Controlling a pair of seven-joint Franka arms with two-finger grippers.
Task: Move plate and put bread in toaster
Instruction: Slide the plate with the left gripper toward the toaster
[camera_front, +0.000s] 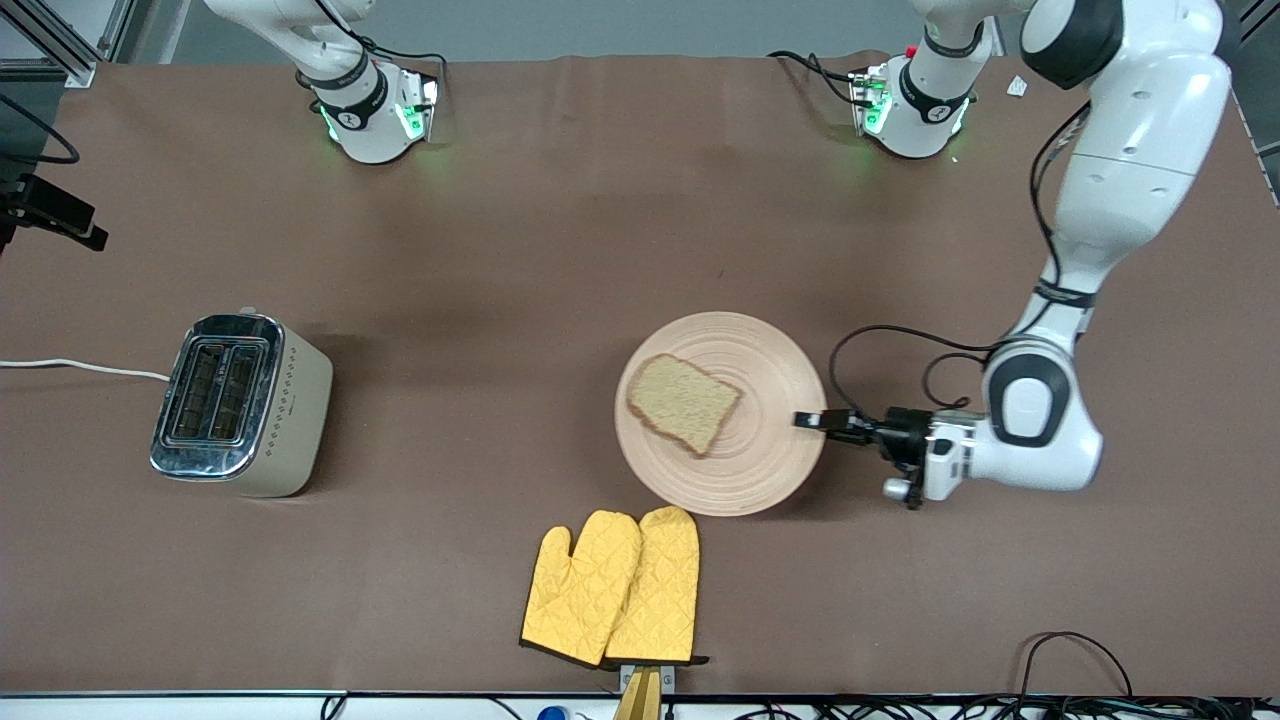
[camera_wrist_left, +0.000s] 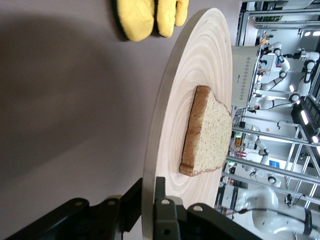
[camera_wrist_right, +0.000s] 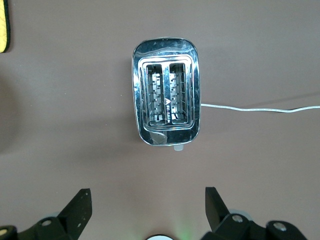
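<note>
The tan wooden plate (camera_front: 775, 365) is held in the air over mid-table with the bread slice (camera_front: 685, 402) on it, off-centre toward the right arm's end. My left gripper (camera_front: 812, 420) is shut on the plate's rim at the side toward the left arm's end, one finger above and one below. The left wrist view shows the plate (camera_wrist_left: 200, 75), the bread (camera_wrist_left: 210, 132) and this grip (camera_wrist_left: 149, 186). The cream toaster (camera_front: 235, 405) stands toward the right arm's end, both slots empty. My right gripper (camera_wrist_right: 147, 196) is open and empty, high over the toaster (camera_wrist_right: 166, 97), and shows at the left edge of the front view.
A pair of yellow oven mitts (camera_front: 615, 585) lies nearer the front camera than the plate, close to its rim; they also show in the left wrist view (camera_wrist_left: 147, 15). The toaster's white cord (camera_front: 80, 367) runs off the table's edge at the right arm's end.
</note>
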